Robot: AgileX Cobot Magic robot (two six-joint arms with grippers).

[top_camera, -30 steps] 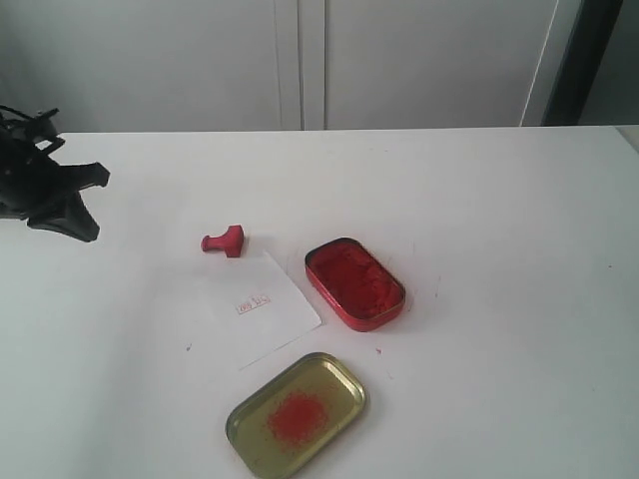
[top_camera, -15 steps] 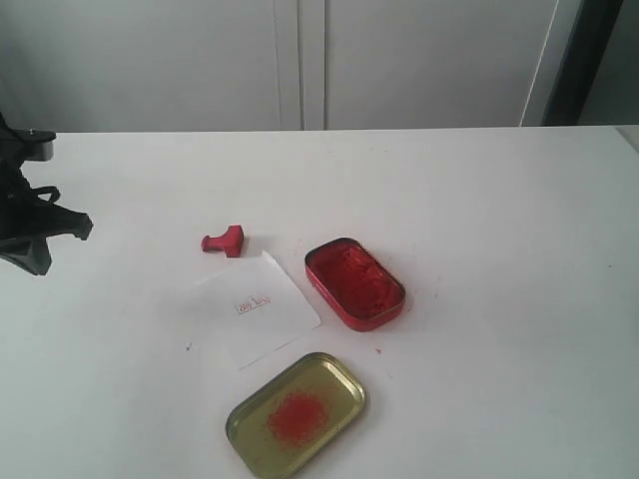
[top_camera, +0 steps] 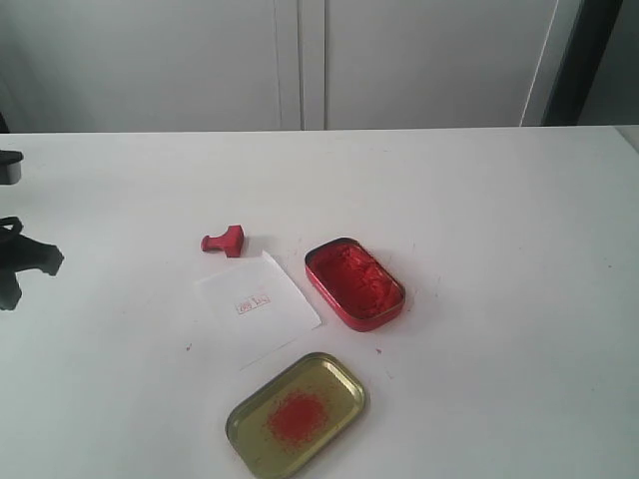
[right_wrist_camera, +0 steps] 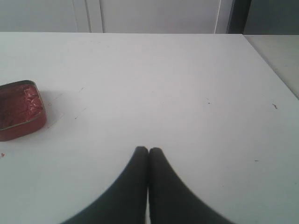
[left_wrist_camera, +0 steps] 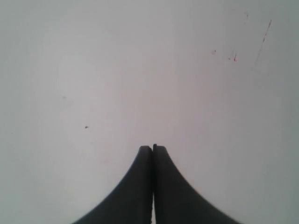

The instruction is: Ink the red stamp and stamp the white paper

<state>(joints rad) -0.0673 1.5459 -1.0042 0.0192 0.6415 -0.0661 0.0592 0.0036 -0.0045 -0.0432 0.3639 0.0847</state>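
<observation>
Both my pairs of jaws are pressed together and hold nothing. The left wrist view shows the left jaws closed over bare tabletop (left_wrist_camera: 93, 70) flecked with a few red specks (left_wrist_camera: 233, 58), and the right wrist view shows the right jaws closed with one end of the red tin (right_wrist_camera: 18, 109) off to the side. The stamp (top_camera: 224, 241) lies tipped on its side on the tabletop, just off the paper (top_camera: 285, 319) at the corner away from the gold lid (top_camera: 297, 414), and well apart from my left arm (top_camera: 28, 257) at the edge of the exterior view. The paper bears a small red mark (top_camera: 253, 301), so I judge the stamping done; another print would call for parting the left jaws, taking the stamp by its handle and pressing it into the tin. Only the exterior view shows stamp, paper and lid, and my right arm is not in it
</observation>
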